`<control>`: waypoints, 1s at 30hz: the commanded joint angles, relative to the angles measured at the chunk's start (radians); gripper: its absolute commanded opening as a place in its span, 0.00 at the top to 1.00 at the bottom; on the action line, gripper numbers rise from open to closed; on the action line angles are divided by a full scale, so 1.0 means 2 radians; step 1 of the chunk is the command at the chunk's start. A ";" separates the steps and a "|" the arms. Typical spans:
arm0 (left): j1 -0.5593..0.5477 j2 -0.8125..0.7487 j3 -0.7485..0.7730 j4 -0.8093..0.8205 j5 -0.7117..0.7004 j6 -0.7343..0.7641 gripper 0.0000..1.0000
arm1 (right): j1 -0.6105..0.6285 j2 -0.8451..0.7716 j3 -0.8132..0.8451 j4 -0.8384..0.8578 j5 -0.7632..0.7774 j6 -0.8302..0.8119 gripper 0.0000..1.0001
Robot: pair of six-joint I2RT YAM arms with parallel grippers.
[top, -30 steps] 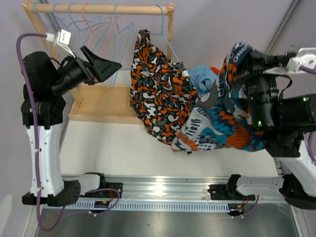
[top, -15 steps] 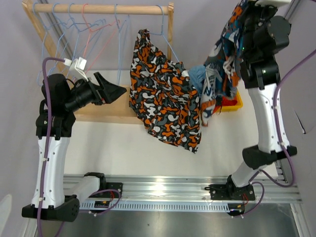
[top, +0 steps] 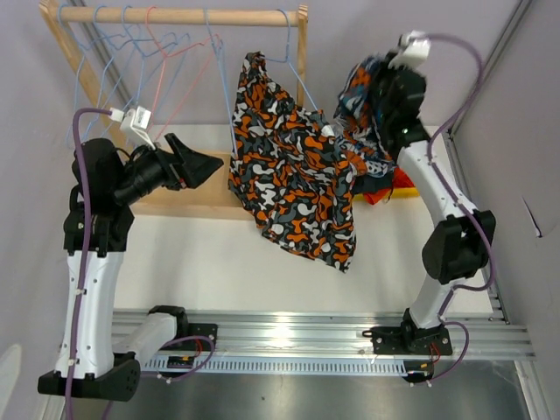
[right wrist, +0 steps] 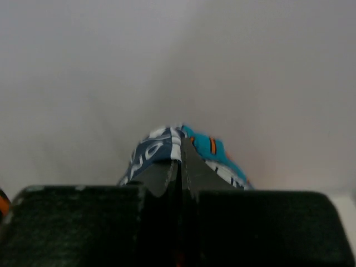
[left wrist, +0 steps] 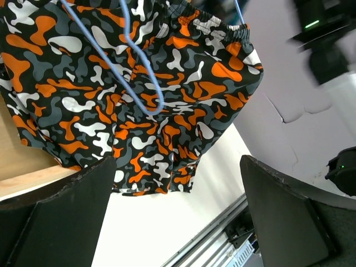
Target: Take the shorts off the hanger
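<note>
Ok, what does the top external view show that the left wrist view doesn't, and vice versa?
Only top external: the wooden rack rail with empty wire hangers, and the right arm carrying the blue-and-orange print shorts. Only left wrist: the gathered elastic waistband, close up. Both: the orange-black-white blotch print shorts hanging on a blue wire hanger, and the open left gripper.

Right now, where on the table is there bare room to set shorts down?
Bare table runs between the wooden rack base and the rail, left of the hanging printed shorts; a narrower strip lies right of them. Crowded far right around the orange bin.
</note>
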 commanded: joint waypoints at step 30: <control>-0.166 0.379 0.388 0.080 -0.148 -0.074 0.01 | 0.060 -0.493 -0.487 -0.156 0.082 0.173 0.01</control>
